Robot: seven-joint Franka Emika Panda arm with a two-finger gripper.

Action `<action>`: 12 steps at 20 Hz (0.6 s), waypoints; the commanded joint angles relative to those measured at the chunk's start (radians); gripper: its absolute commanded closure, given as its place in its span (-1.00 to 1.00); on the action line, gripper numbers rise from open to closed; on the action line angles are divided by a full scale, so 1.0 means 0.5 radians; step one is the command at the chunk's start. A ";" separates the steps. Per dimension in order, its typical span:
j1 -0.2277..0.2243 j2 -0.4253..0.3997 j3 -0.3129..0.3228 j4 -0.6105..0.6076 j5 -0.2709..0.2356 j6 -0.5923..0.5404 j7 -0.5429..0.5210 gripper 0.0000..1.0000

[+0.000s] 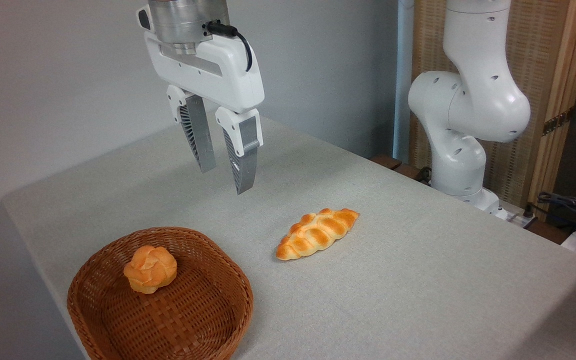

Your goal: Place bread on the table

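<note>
Nearest the camera, a brown woven wicker basket (160, 300) is seen at the lower left, standing on the table (418, 280), which is covered in light grey-beige cloth. The bread (150, 268), a small round knot-shaped bun of golden-orange colour, is held inside the basket, towards its back left part, resting on the woven floor. To the right of the basket, apart from it, a longer braided loaf (317, 233) is laid directly on the cloth, tilted so that its far end points up and to the right. Above and behind the basket, the gripper (224, 176) is held in the air, clear of the cloth and of both breads. Its two grey fingers (201, 137) are pointed downward with a wide gap between them, and nothing is gripped. Far to the right of the basket, beyond the table's edge, the white arm base (460, 130) is seen.
</note>
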 commanded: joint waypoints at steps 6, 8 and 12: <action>0.007 0.008 0.000 0.042 0.012 -0.059 -0.012 -1.00; 0.004 0.008 -0.003 0.042 0.009 -0.056 -0.018 -1.00; 0.007 0.035 -0.009 0.045 -0.025 0.039 -0.015 -1.00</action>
